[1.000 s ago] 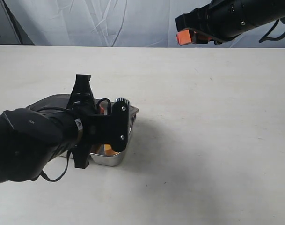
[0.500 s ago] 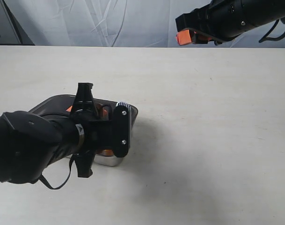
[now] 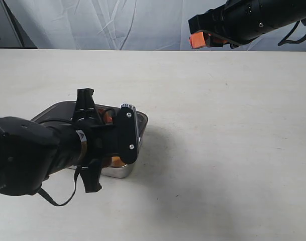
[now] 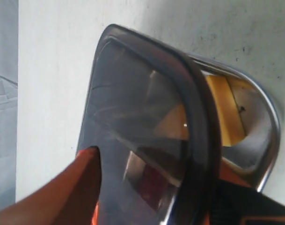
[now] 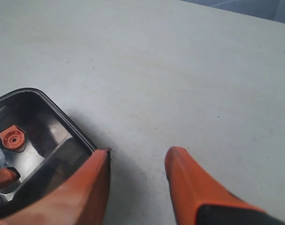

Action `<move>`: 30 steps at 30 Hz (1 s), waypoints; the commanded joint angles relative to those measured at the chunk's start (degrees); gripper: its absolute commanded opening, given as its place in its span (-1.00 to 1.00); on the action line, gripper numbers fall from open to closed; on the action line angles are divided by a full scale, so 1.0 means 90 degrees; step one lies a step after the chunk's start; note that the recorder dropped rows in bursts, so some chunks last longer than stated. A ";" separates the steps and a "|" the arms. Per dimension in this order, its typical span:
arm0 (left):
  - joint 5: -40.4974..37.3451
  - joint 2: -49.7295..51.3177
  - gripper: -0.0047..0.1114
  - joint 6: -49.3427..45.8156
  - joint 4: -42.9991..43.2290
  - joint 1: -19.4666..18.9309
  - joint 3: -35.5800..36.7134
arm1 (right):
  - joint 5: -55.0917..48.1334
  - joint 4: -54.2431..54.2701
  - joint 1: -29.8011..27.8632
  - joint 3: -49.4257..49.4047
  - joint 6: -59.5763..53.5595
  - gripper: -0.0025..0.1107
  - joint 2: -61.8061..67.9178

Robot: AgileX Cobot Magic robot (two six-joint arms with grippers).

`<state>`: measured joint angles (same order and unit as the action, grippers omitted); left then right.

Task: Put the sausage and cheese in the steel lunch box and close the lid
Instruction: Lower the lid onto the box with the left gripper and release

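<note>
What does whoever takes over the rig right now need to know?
Left gripper: part open at the lid, over the steel lunch box; the lid is not seated.
Right gripper: open, empty, up above the table, away from the box.
Cheese: in the box, at the end the lid leaves uncovered. A dark-red shape under the lid looks like the sausage.
Done: both foods appear loaded.
Left: square the lid over the box, press it shut, release.
</note>
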<state>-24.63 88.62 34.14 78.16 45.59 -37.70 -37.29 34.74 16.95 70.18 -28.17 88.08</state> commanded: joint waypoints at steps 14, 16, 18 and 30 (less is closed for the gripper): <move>0.0369 -0.0236 0.00 -0.2484 -0.3085 0.0022 0.0020 | 0.0007 -0.0019 -0.0033 -0.0006 -0.0016 -0.24 -0.0050; 0.0408 -0.0287 0.00 -0.2537 -0.3216 0.0022 0.0020 | 0.0007 -0.0019 -0.0033 -0.0006 -0.0016 -0.24 -0.0050; 0.0408 -0.0350 0.00 -0.2537 -0.3288 0.0022 0.0020 | 0.0007 -0.0019 -0.0033 -0.0006 -0.0016 -0.24 -0.0050; 0.0408 -0.0854 0.00 -0.2537 -0.3926 0.0022 0.0020 | 0.0007 -0.0019 -0.0033 -0.0006 -0.0016 -0.24 -0.0050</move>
<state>-21.44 82.19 11.20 45.74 45.59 -37.70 -37.29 34.74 16.95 70.18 -28.17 88.08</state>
